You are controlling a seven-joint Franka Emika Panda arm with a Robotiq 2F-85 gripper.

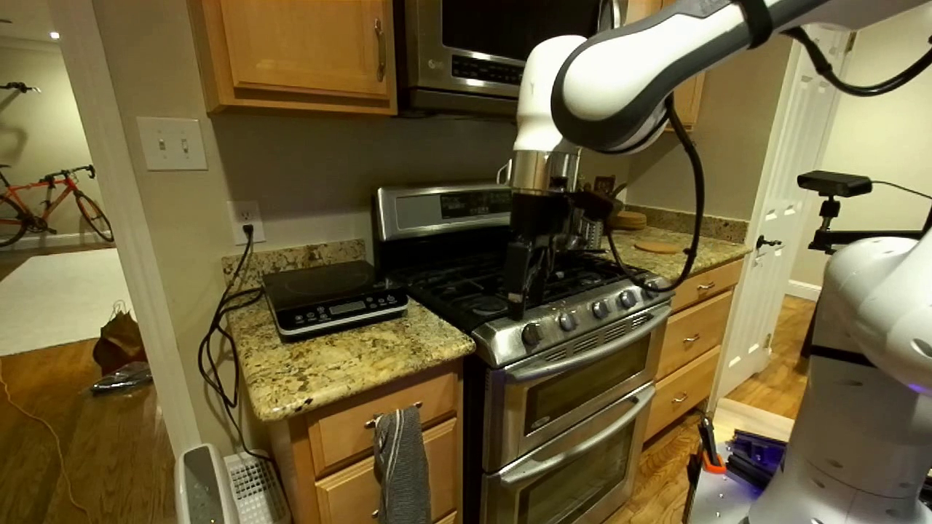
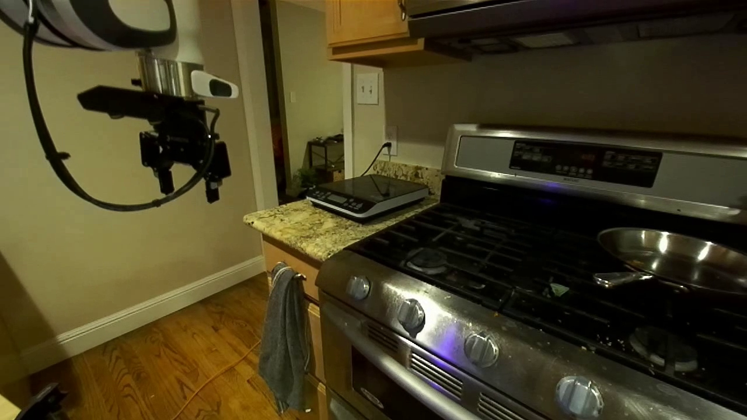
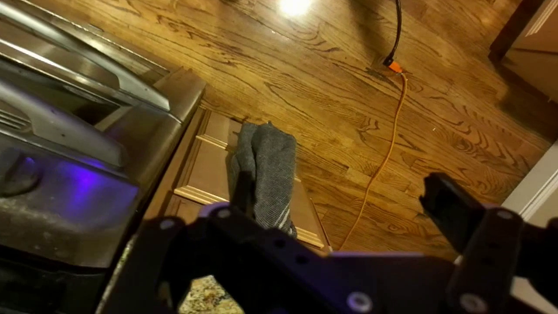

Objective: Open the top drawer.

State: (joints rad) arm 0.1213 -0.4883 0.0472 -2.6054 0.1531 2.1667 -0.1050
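Gripper (image 3: 340, 187) spread wide, empty, midair; top drawer (image 1: 349, 437) closed, 7 o'clock in an exterior view; orange plug (image 3: 395, 66), 2 o'clock, wrist view only.

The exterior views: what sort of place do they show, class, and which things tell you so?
A kitchen, probably in a home: there is a double-oven range with a frying pan on top, and what looks like a microwave mounted above.
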